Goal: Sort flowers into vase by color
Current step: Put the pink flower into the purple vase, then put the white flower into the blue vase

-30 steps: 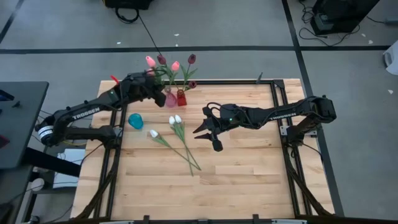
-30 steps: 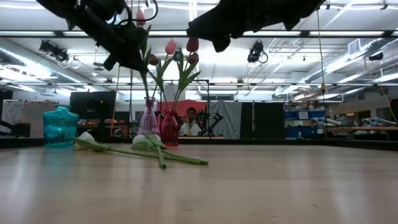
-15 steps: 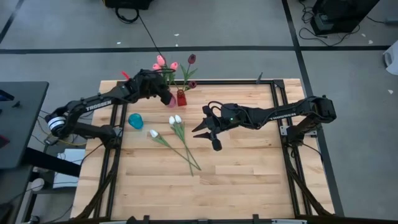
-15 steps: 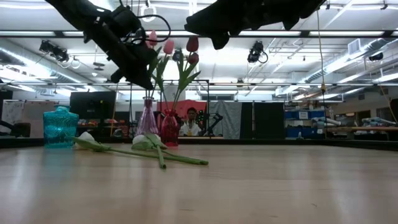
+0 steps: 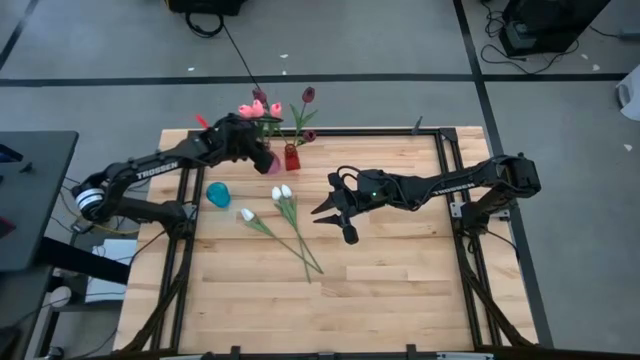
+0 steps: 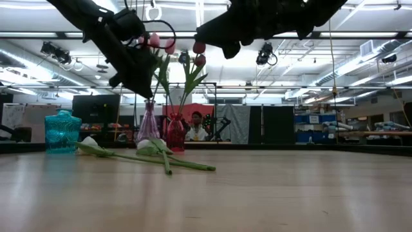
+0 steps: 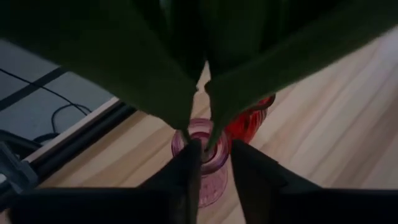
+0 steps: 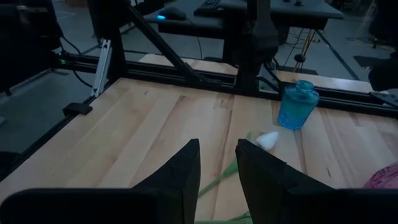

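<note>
My left gripper (image 5: pixel 264 157) hangs over the pink vase (image 7: pixel 200 129) at the table's far side, its fingers a little apart. Green leaves and the stem of a pink flower (image 5: pixel 251 108) run down between them into the vase's mouth. A second pink flower (image 5: pixel 275 108) stands in the same vase. Next to it the red vase (image 5: pixel 291 157) holds maroon flowers (image 5: pixel 308 95). Three white flowers (image 5: pixel 283 192) lie flat on the table. My right gripper (image 5: pixel 335 213) hovers open above the table's middle with nothing between its fingers. My left gripper's fingers (image 7: pixel 186 165) stand on either side of the pink flower's lower leaves (image 7: pixel 214 134), just above the pink vase's mouth, slanting down from the table's left. Whether they touch the leaves or the stem I cannot tell.
A blue vase (image 5: pixel 218 194) stands at the left, near the white flowers. A black frame (image 5: pixel 440 150) runs along the table's far and side edges. The table's near half is bare wood. A person sits in the room beyond the vases (image 6: pixel 198 125).
My left gripper has gone down, onto the pink vase, tipping further down. The pink flower came with it: its head has sunk and now stands close beside the other pink flower over the vase.
</note>
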Robot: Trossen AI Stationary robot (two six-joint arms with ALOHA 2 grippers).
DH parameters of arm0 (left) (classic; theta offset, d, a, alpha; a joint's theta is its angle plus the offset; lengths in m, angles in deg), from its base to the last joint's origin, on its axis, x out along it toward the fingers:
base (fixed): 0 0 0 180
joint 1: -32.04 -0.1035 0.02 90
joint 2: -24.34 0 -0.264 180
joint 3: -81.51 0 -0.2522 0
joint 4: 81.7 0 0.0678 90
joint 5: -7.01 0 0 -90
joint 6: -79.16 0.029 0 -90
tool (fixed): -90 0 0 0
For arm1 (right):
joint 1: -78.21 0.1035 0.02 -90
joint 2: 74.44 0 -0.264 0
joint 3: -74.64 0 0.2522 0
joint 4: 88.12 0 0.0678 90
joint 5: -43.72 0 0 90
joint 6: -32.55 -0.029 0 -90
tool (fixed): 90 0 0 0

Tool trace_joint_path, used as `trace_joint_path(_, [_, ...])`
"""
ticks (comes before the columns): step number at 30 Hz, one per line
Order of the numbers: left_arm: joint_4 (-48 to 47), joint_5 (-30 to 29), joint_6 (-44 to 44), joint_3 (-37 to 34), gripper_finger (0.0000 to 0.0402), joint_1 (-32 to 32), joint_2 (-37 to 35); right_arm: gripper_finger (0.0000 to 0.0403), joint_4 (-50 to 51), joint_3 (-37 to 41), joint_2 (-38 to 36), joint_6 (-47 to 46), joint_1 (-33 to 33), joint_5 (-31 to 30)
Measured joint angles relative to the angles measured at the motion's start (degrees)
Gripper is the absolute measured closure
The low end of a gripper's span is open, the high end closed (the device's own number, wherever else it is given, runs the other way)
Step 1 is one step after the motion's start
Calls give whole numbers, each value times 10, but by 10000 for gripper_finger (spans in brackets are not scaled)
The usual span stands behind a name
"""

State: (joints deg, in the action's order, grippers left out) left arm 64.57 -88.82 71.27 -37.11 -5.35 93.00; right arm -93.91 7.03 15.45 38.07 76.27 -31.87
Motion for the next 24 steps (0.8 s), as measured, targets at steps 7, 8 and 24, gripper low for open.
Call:
trace_joint_path(7, [-18, 0, 5, 0, 226, 0, -47, 286, -1, 0, 0, 0, -1, 0])
trace_joint_path(8, [-25, 0, 5, 0, 218, 0, -53, 286, -2, 0, 0, 1, -1, 0])
trace_joint_path(24, [-103, -69, 41, -5, 204, 91, -141, 286, 15, 1, -63, 2, -27, 2])
